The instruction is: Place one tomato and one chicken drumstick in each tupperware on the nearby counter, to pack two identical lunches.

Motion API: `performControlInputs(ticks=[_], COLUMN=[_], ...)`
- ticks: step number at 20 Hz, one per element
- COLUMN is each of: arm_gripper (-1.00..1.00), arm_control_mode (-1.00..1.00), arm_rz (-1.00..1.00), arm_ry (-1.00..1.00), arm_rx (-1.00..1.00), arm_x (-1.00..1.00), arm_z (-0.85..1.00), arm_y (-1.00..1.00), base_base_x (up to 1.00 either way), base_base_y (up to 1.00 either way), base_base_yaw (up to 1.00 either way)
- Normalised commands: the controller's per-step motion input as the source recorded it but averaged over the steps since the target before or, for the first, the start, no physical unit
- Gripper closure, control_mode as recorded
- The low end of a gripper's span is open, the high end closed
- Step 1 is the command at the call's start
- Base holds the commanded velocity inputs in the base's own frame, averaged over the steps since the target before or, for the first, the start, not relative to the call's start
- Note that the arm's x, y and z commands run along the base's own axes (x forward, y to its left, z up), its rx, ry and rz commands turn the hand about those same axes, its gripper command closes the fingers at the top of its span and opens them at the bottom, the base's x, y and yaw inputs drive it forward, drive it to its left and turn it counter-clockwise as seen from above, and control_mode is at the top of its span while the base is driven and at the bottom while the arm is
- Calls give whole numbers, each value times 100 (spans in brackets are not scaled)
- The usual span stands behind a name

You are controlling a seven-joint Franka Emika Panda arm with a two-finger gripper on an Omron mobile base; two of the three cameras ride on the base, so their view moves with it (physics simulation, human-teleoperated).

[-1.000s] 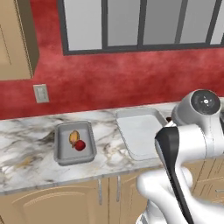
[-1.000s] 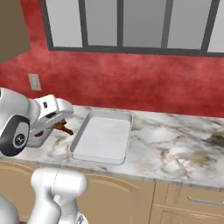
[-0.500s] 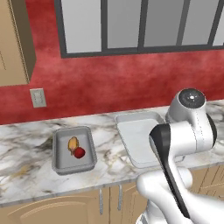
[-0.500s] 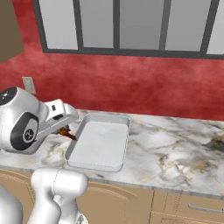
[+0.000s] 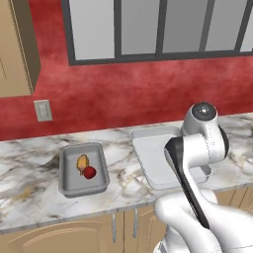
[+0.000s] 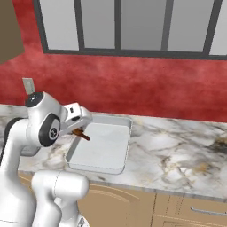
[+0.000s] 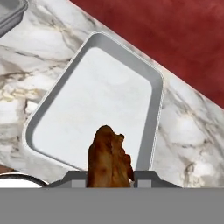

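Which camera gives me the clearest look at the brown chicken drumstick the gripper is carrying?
Hand view: the brown chicken drumstick sits large and close, above the empty grey tupperware. Right base view shows it small in the gripper; in the left base view the arm hides it.

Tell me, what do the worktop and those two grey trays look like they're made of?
The counter looks like polished marble: white-grey with dark brown veins. The empty tray and the filled tray look like matte grey plastic or metal; plain, even surfaces leave that open. The cabinets beneath look like light wood.

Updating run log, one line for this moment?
gripper: shut on drumstick | above: empty tupperware | other tupperware: tomato plus drumstick
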Motion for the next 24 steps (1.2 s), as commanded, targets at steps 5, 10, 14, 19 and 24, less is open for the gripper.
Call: performControlInputs(ticks=[5, 10, 14, 19, 24], arm_gripper=[100, 100, 100, 100, 100], arm_control_mode=[-100, -100, -100, -100, -100], arm_rz=[0, 0, 0, 0, 0], arm_ry=[9, 12, 12, 10, 2], arm_rx=[3, 2, 2, 2, 1], arm_x=[59, 46, 49, 40, 38], arm_z=[-31, -31, -34, -42, -57], arm_y=[-25, 0, 0, 0, 0], base_base_x=[0, 0, 0, 0, 0], base_base_y=[0, 0, 0, 0, 0], base_base_yaw=[0, 0, 0, 0, 0])
